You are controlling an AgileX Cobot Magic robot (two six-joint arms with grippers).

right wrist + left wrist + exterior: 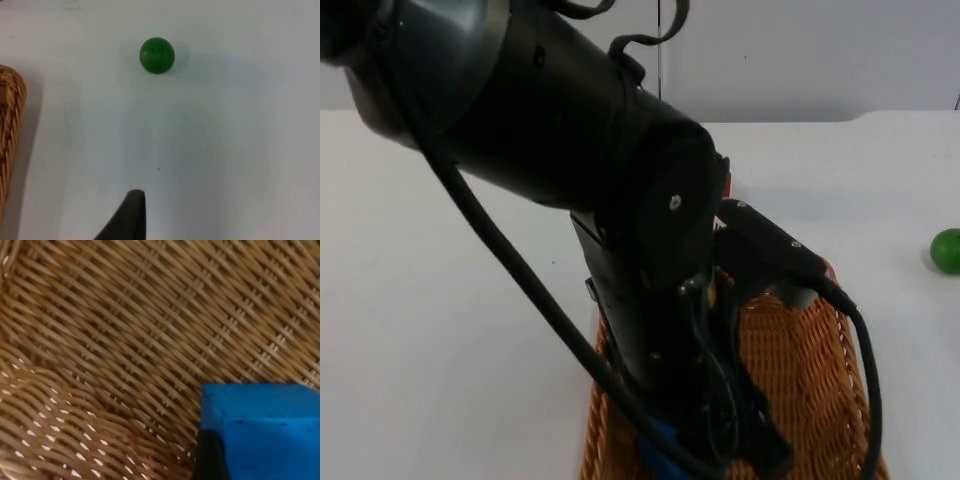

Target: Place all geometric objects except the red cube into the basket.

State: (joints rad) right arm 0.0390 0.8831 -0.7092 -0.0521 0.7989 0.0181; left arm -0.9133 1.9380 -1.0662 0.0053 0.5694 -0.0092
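Your left arm (pixel 570 130) reaches down across the middle of the top view into the wicker basket (pixel 820 400), which stands on the white table (pixel 440 330) at the near edge. Left gripper (pixel 705 455): down inside the basket, with a blue block (pixel 665 445) at its tip; you cannot tell from the top view how the fingers stand. In the left wrist view the same blue block (pixel 260 432) sits close before the camera over the woven basket floor (pixel 125 340), a dark fingertip just beside its edge; whether the claw pinches the block or has let it go, you cannot tell. A sliver of red (pixel 726 186) shows behind the left arm, too hidden to identify. Green ball (pixel 947 250): on the table, well apart from the basket, toward the right edge of the top view. The right wrist view shows you that green ball (pixel 157 55) resting on bare table, the basket's rim (pixel 12 130) off to one side, and one black fingertip (pixel 131 217) of the right gripper above the table; its claw state cannot be told.
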